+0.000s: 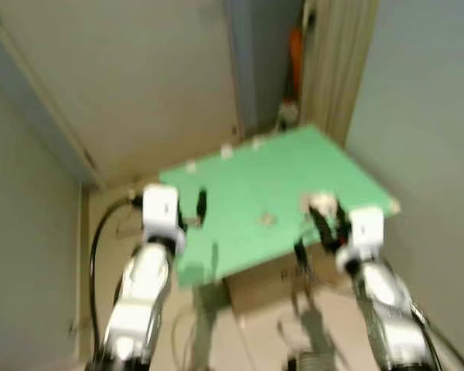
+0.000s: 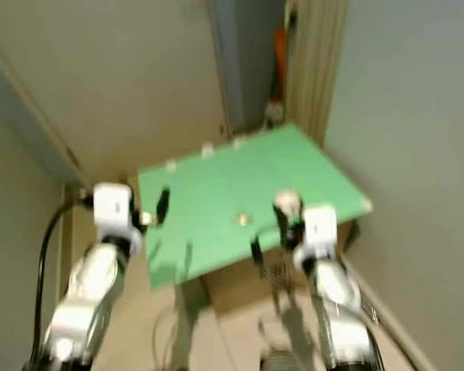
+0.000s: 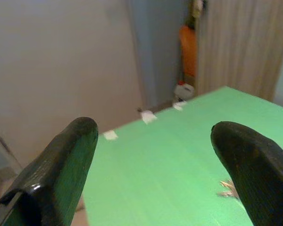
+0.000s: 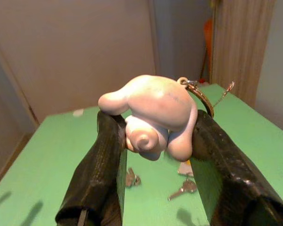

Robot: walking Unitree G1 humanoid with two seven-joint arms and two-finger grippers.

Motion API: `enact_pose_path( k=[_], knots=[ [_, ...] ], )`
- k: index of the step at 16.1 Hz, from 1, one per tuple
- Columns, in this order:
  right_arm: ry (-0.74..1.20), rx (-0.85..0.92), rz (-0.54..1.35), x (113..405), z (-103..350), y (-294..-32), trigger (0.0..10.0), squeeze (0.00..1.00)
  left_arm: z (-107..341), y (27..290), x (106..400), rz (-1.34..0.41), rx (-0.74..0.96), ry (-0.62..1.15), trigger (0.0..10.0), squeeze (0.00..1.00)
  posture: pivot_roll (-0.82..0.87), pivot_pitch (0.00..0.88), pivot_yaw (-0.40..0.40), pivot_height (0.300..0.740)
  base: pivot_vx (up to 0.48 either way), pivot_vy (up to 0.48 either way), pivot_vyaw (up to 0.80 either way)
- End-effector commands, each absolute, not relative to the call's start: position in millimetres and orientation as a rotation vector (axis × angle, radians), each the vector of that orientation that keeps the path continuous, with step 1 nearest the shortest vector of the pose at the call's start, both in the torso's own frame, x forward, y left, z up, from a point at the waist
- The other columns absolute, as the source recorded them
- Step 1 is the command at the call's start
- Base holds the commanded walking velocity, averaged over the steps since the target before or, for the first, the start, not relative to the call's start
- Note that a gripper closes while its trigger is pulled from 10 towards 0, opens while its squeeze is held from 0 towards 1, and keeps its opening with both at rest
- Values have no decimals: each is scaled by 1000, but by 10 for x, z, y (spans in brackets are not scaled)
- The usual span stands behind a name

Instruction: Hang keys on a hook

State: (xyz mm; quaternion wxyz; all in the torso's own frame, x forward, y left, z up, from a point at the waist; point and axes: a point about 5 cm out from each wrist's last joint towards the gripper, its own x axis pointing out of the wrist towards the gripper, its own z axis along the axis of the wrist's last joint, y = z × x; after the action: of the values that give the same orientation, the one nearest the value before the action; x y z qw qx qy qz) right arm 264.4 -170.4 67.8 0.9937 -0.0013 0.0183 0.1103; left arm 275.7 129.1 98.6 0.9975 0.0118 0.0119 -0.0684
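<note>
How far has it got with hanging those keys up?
Picking up looks done: the right gripper is shut on a pale pink keychain figure, its key ring lifted above the green table. A loose key lies on the table. The left gripper is open and empty. Left to do: finding a hook and hanging the ring on it.

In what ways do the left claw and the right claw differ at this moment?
The right claw is shut on a pale pink figure keychain, while the left claw is open and holds nothing. The right claw sits above loose keys on the green board; the left claw hangs at the board's other side edge. Both have two black fingers and point over the same board.
</note>
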Motion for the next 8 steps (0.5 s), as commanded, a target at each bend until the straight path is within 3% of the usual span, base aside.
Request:
enact_pose_path(
  k=[1, 8],
  knots=[
    [68, 13, 225, 2604, 611, -1668, 0, 0, 963, 1343, 2769, -119, 40, 37, 10000, 0, -232, 0, 142, 740, -315, 0, 0],
    [83, 13, 229, 2560, 576, -1665, 0, 0, 962, 1310, 2794, -127, 34, 30, 10000, 0, -241, 0, 145, 740, -289, 0, 0]
  ],
)
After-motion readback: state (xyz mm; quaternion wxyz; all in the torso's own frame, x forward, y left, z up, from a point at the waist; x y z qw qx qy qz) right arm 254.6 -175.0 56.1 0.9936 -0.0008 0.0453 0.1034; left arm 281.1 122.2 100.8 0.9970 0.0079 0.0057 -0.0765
